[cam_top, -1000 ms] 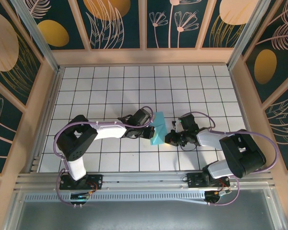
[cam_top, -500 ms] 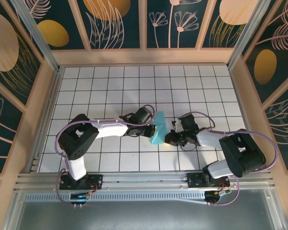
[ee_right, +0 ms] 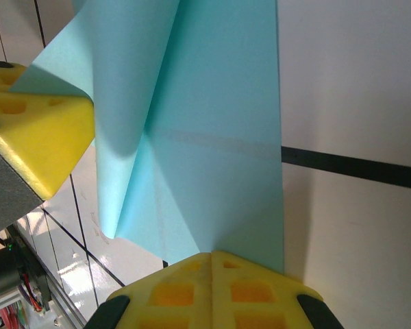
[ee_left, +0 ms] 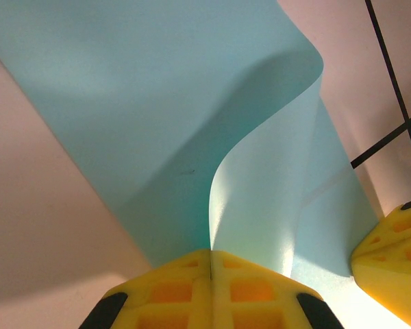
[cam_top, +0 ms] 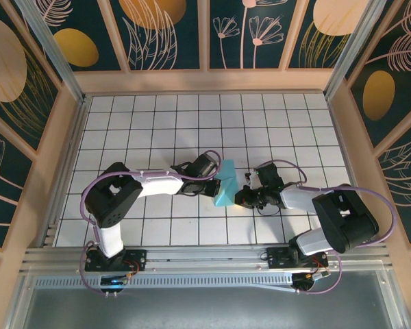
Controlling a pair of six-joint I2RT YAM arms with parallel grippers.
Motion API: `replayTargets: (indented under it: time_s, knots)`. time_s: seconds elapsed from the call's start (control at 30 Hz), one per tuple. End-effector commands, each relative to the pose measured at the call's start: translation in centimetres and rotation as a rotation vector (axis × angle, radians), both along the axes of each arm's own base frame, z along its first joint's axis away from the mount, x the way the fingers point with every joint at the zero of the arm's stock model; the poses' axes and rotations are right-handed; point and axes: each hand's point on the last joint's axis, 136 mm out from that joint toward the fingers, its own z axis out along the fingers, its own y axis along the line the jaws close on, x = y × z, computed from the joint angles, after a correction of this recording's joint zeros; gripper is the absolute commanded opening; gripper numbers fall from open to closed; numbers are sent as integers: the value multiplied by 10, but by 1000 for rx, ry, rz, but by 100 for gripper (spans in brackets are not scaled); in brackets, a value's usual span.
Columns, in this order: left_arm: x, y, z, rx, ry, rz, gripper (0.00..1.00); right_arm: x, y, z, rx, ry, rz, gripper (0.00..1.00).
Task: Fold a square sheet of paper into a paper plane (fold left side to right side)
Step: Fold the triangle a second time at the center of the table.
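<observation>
The turquoise sheet of paper (cam_top: 226, 190) lies mid-table, folded to a slim shape about two tiles long. Its creases (ee_right: 212, 151) run to a point at my right gripper (ee_right: 212, 256). That gripper (cam_top: 241, 199) is shut, with its tips pinching the paper's near end. My left gripper (cam_top: 216, 184) is shut on the paper's left flap. In the left wrist view the flap (ee_left: 260, 199) rises curled out of the seam of the left gripper (ee_left: 211, 253), above the flat layer (ee_left: 137, 96). The left gripper's yellow finger (ee_right: 34, 137) shows beside the lifted flap.
The white gridded table (cam_top: 157, 130) is walled by a pale wooden frame (cam_top: 205, 81) with dark patterned panels. A metal rail (cam_top: 205, 259) carrying both arm bases runs along the near edge. The right gripper's yellow finger (ee_left: 390, 253) sits close to the flap.
The left wrist has shifted very slightly. The paper and the right gripper stay where they were.
</observation>
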Motion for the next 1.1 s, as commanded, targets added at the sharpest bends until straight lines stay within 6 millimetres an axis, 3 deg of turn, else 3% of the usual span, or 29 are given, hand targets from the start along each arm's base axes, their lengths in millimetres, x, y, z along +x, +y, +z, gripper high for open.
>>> replayTargets:
  time_s: [0.0,0.3,0.63,1.07]
  knots:
    - [3,3,-7,28,0,-4,0,-13,-13,-23,-86,54,-7,0]
    - [4,5,-12,41,1,1,0,-13,-12,-22,-84,54,-4,0]
    - [7,6,-3,46,-22,2,0,-13,-13,-23,-88,58,-5,0]
    - [6,8,-12,68,-10,1,0,-11,-12,-21,-87,50,-2,0]
